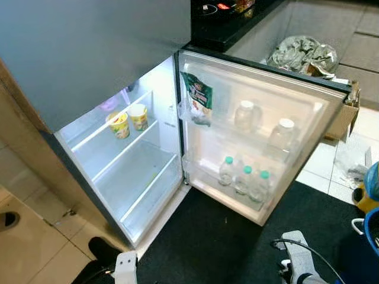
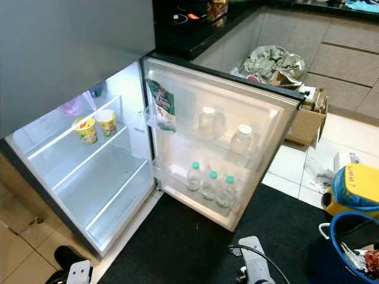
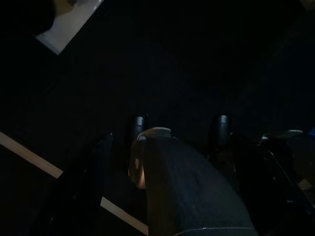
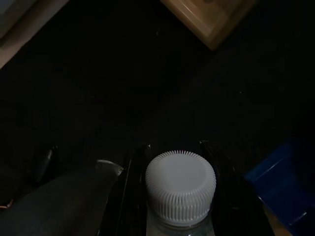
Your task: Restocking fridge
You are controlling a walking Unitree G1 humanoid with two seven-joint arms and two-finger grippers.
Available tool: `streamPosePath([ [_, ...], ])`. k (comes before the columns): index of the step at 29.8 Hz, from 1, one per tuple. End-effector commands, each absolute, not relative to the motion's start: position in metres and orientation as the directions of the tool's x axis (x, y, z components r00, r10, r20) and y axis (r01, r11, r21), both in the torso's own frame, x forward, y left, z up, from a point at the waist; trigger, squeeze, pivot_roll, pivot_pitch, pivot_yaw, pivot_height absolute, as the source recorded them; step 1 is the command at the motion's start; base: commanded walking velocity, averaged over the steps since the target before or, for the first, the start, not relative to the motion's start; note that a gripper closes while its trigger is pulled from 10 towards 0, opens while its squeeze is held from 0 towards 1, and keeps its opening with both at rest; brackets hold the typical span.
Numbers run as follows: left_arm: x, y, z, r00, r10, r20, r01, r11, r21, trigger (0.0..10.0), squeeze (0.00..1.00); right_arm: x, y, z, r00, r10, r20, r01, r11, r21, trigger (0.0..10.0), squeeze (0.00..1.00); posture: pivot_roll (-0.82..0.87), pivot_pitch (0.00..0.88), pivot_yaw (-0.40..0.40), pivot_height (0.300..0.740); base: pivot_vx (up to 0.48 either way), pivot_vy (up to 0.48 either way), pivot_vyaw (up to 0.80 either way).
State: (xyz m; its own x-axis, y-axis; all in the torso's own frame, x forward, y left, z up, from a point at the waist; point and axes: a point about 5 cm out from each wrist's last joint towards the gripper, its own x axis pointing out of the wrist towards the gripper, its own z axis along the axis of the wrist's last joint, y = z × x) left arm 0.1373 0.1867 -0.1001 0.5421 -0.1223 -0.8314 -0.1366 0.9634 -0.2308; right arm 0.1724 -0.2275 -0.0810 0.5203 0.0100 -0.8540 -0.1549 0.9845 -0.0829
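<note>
Bottle (image 4: 180,189), white ribbed cap up, sits between the two black fingers of the right gripper (image 4: 172,162) in the right wrist view. Fingers flank the neck closely on both sides; judged clamped on it, though contact below the cap is not visible. Arm hangs low over the dark mat (image 1: 213,236).

Left gripper (image 3: 179,130): fingers spread apart, nothing between them. It points down at the same dark floor; a rounded dark shape, probably part of the robot's own body, crosses in front.

Fridge (image 1: 136,171) stands open ahead. Two yellow cups (image 1: 128,120) on the upper shelf, lower shelves bare. Open door (image 1: 260,112) carries a green pouch (image 1: 198,97) and two white-capped jars (image 1: 263,121) in the top rack, three green-capped bottles (image 1: 244,178) in the bottom rack.

Risks, as judged:
- Grip is high, at the neck. Weight of a full body below could swing or slip when the arm lifts.
- Bottom door rack is already crowded on one side; pushing another bottle in could topple the three standing there.
- Door edge sits between the arm and the shelves; a wide swing could knock it.

Not resolved:
- Body of the held bottle, its label and fill level are cut off.
- Both wrist views very dark; floor detail lost.
- Pink item (image 2: 74,105) at the back of the top shelf cannot be identified.
- Pouch print unreadable.
</note>
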Motion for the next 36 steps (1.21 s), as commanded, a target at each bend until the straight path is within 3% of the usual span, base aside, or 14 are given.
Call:
streamPosePath([
  [1,0.134,0.19,-0.101,0.529,-0.117,-0.841,-0.135,0.966,-0.219,10.0,0.0,0.178,-0.228,-0.078,0.543,0.009,-0.84,-0.171,0.98,-0.1,10.0,0.0,-0.04,0.0,0.017,0.74,0.3,0.0,0.0],
  [7,0.133,0.19,-0.101,0.528,-0.119,-0.841,-0.133,0.967,-0.22,10.0,0.0,0.182,-0.23,-0.076,0.558,0.002,-0.83,-0.153,0.983,-0.101,10.0,0.0,-0.04,0.0,0.017,0.74,0.305,0.0,0.79],
  [19,0.132,0.188,-0.102,0.516,-0.142,-0.845,-0.107,0.968,-0.228,10.0,0.0,0.181,-0.229,-0.077,0.557,-0.006,-0.83,-0.12,0.989,-0.088,10.0,0.0,-0.04,0.0,0.021,0.74,0.17,0.0,0.0],
  [29,0.132,0.187,-0.102,0.515,-0.148,-0.844,-0.097,0.969,-0.229,10.0,0.0,0.185,-0.228,-0.074,0.574,-0.003,-0.819,-0.12,0.989,-0.088,10.0,0.0,-0.04,0.0,0.024,0.74,0.0,-0.303,0.0],
  [36,0.135,0.185,-0.101,0.533,-0.16,-0.831,-0.104,0.962,-0.252,10.0,0.0,0.223,-0.211,-0.056,0.668,0.087,-0.739,-0.206,0.976,-0.071,10.0,0.0,-0.04,0.0,0.024,0.74,0.0,0.0,0.0],
])
